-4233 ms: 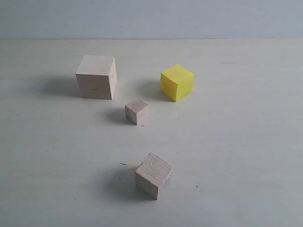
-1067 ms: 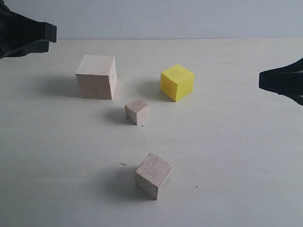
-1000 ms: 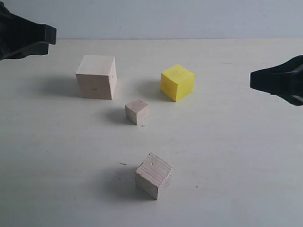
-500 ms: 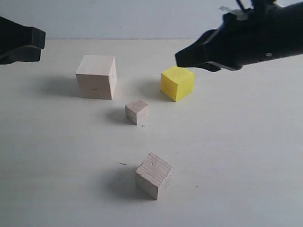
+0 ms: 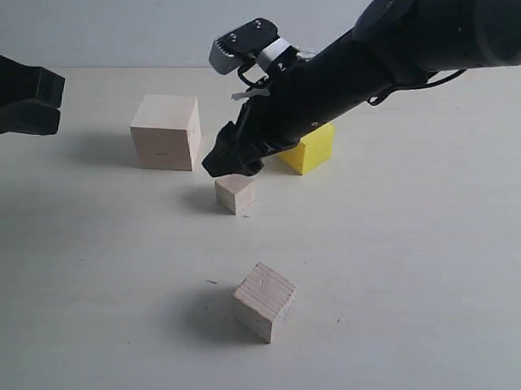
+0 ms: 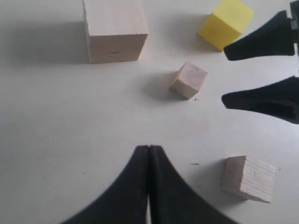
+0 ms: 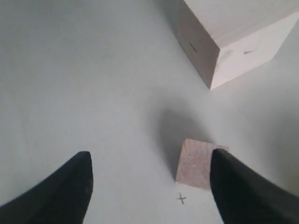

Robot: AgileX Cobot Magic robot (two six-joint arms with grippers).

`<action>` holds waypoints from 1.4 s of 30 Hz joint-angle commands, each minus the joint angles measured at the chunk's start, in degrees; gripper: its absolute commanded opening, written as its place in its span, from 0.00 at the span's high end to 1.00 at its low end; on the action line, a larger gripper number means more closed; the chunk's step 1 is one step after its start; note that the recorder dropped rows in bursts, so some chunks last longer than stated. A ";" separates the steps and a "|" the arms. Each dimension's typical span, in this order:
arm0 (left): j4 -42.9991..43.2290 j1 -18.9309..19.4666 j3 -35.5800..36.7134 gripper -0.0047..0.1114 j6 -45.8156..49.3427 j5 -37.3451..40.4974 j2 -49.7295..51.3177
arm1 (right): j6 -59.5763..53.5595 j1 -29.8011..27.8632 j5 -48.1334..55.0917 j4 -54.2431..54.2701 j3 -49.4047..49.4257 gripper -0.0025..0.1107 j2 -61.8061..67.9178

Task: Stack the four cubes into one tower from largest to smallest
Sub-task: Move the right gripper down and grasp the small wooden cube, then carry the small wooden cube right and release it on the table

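Observation:
Four cubes stand apart on the table. The large pale cube [image 5: 164, 132] [image 6: 114, 30] [image 7: 233, 32] is at the back left. My right arm partly hides the yellow cube [image 5: 313, 151] [image 6: 225, 23]. The small wood cube [image 5: 235, 193] [image 6: 188, 80] [image 7: 196, 163] is in the middle and the grained medium cube [image 5: 264, 301] [image 6: 248, 178] at the front. My right gripper [image 5: 232, 164] [image 6: 223, 74] [image 7: 150, 156] hangs open just above the small cube, which lies beside one finger. My left gripper [image 5: 56, 102] [image 6: 148, 149] is shut and empty at the left edge.
A pale wall runs behind the light tabletop [image 5: 412, 277]. My right arm [image 5: 377, 54] reaches diagonally from the upper right across the yellow cube. A small pen cross [image 7: 181, 199] marks the table by the small cube.
My right arm has swept in from the right edge, passed over the yellow cube and come down over the small cube. My left gripper has drifted slightly left and up. No cube has moved.

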 commanded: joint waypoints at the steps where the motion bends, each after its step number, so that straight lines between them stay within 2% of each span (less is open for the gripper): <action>1: -0.36 -0.28 -0.34 0.96 -0.08 0.40 -0.43 | -0.20 0.10 -2.09 -0.99 -2.95 0.37 4.28; 5: -1.01 -0.28 -0.34 0.96 -0.08 1.26 -0.43 | -0.20 0.10 -7.54 -1.28 -3.48 0.37 7.26; 28: -1.63 -0.28 -0.34 0.96 1.43 1.13 -0.43 | 2.21 0.10 -7.19 -2.97 -5.49 0.39 14.05; 30: -1.63 -0.28 -0.34 0.96 1.43 1.13 -0.43 | 2.76 0.10 -7.19 -3.10 -5.49 0.45 13.80; 33: -1.63 -0.28 -0.34 0.96 1.55 1.13 -0.43 | 4.47 0.10 -6.64 -5.36 -5.49 0.61 13.20; 38: -1.63 -0.28 -0.34 0.96 1.55 1.13 -0.43 | 18.48 0.10 -4.39 -20.92 -5.49 0.96 12.18; 42: -1.63 -0.28 -0.34 0.96 1.55 1.13 -0.43 | 33.33 0.10 -0.52 -35.53 -5.49 0.98 10.90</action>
